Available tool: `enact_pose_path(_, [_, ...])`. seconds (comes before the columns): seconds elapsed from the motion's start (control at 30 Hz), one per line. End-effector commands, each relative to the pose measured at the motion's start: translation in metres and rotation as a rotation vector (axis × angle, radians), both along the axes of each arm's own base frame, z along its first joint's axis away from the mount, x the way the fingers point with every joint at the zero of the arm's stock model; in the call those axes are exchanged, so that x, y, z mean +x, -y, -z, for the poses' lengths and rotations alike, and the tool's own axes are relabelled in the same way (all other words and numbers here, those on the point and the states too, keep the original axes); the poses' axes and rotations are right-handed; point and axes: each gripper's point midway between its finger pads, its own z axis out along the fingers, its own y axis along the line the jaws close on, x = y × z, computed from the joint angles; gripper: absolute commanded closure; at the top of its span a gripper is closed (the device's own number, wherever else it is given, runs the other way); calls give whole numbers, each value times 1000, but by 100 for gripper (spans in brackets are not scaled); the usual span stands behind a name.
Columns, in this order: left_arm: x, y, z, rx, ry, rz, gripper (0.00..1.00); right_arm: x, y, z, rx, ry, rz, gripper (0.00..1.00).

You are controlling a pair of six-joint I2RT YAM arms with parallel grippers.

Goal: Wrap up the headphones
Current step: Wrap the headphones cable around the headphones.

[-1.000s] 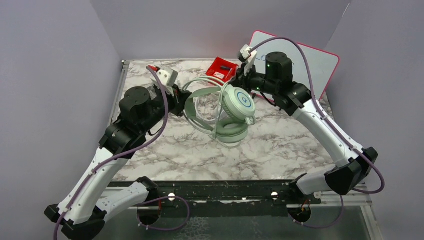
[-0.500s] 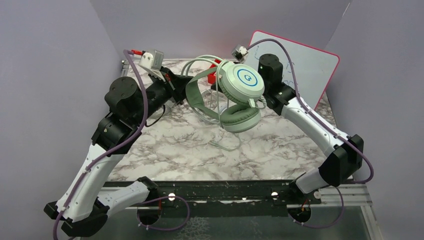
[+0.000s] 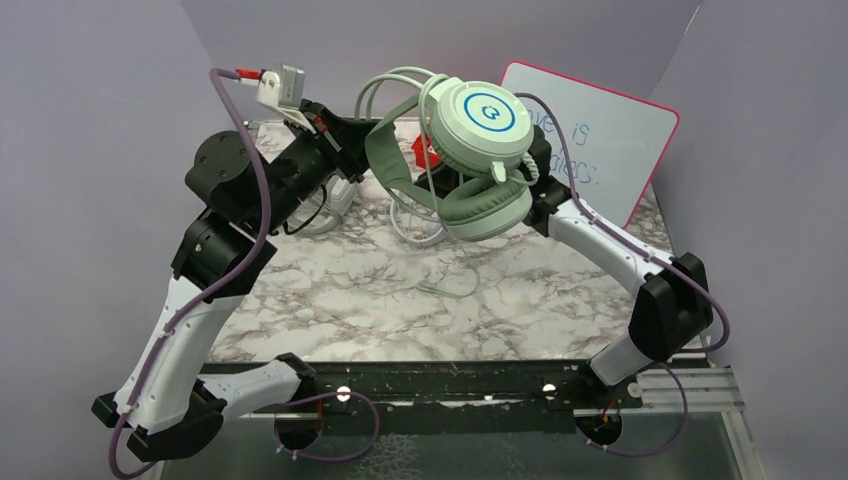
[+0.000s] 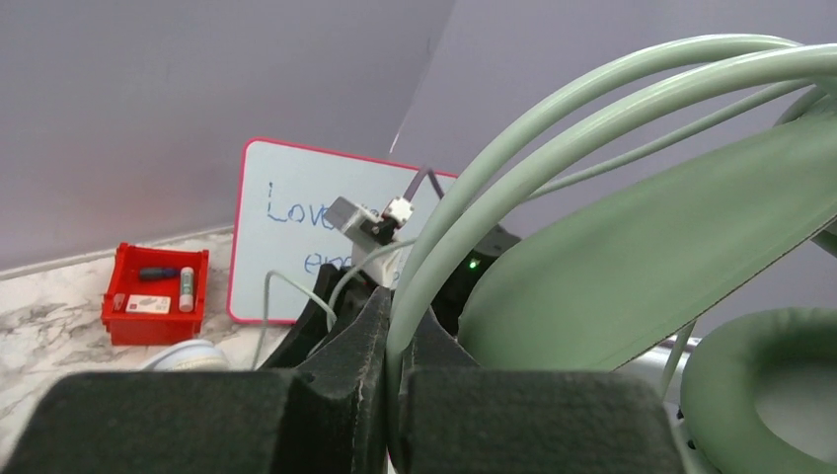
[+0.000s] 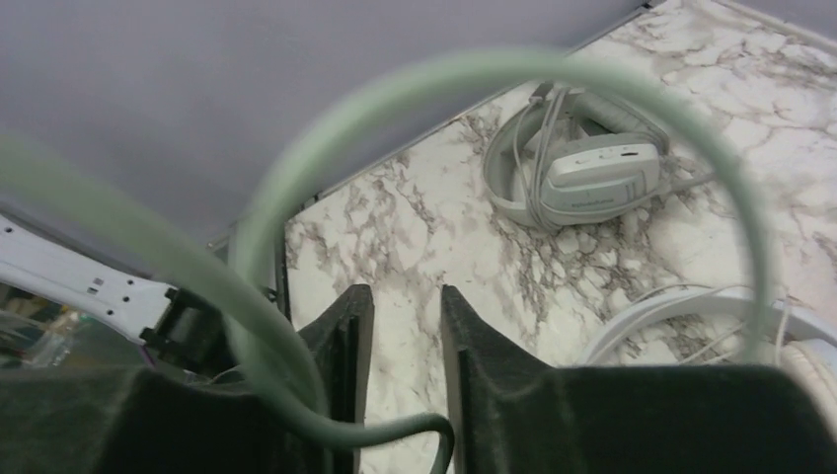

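1. Top view:
   - The mint headphones [image 3: 483, 120] are held up in the air over the far middle of the bench [image 3: 350, 310].
   - One cup, marked with a blue ring, faces up. The other cup sits just below it with its padded face turned inward.
   - The headband [image 3: 392, 170] arcs away to the left.
   - The left gripper [image 3: 352, 140] meets the set on that side, where the thin rods of its frame arch above the band.
   - A tail of cable drops from the cups and appears to reach the marble below.
   - The right gripper is hidden behind the cups, so this view does not show its state.
   - A whiteboard [image 3: 610, 130] leans at the far right corner.
   - A red bin [image 3: 424, 155] at the far edge shows only in part behind the headphones.

2. Left wrist view:
   - The fingers [image 4: 336, 365] are clenched on the mint rods of the headband frame, which rise from between the pads and sweep up to the right.
   - The broad headband fills the right side, with one ear pad at the bottom right corner.
   - Beyond them the red bin holds a few small items.
   - The whiteboard carries blue handwriting.

3. Right wrist view:
   - The right gripper [image 5: 405, 296] is released: its jaws stand apart with marble showing in the gap.
   - A blurred loop of mint cable arcs overhead, passes in front of one finger and crosses low at the base of the gap, pinched by neither finger.
   - On the bench beyond, toward the far left corner, lies a grey-white pair [image 5: 582, 168] with its cable wound around it.
   - Part of a white pair [image 5: 711, 311] shows nearer by.
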Motion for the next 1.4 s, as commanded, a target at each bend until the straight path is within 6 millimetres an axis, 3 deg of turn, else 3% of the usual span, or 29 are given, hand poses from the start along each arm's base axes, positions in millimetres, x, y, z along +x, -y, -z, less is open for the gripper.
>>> enact_pose_path(0.0, [-23, -14, -70, -195, 119, 20, 100, -1, -7, -9, 100, 31, -48, 61])
enact_pose_path(0.27, [-17, -14, -75, -210, 101, -1, 100, 20, 6, -5, 76, 46, 99, 44])
enact_pose_path(0.43, [-6, -25, -76, -221, 68, -86, 100, 8, 20, 12, 8, 23, 116, 37])
enact_pose_path(0.57, [-6, -25, -81, -225, 72, -86, 100, -13, 26, 21, 11, 60, 57, 18])
enact_pose_path(0.7, [-5, -24, -84, -235, 67, -83, 100, -15, 24, 36, -27, -14, 33, 17])
enact_pose_path(0.8, [-4, -23, -85, -238, 58, -82, 100, -4, 52, 47, -7, -85, 114, 16])
enact_pose_path(0.9, [-4, -23, -88, -242, 59, -81, 100, -5, 86, 50, 71, -132, 104, 15])
enact_pose_path(0.97, [-3, -23, -89, -243, 61, -84, 100, -9, 97, 51, 71, -135, 80, 15])
enact_pose_path(1.27, [5, -22, -83, -230, 41, -108, 100, -32, 106, 6, 68, 1, -52, 10])
enact_pose_path(1.37, [4, -23, -86, -229, 47, -110, 100, -58, 103, -13, 106, 56, -214, 9])
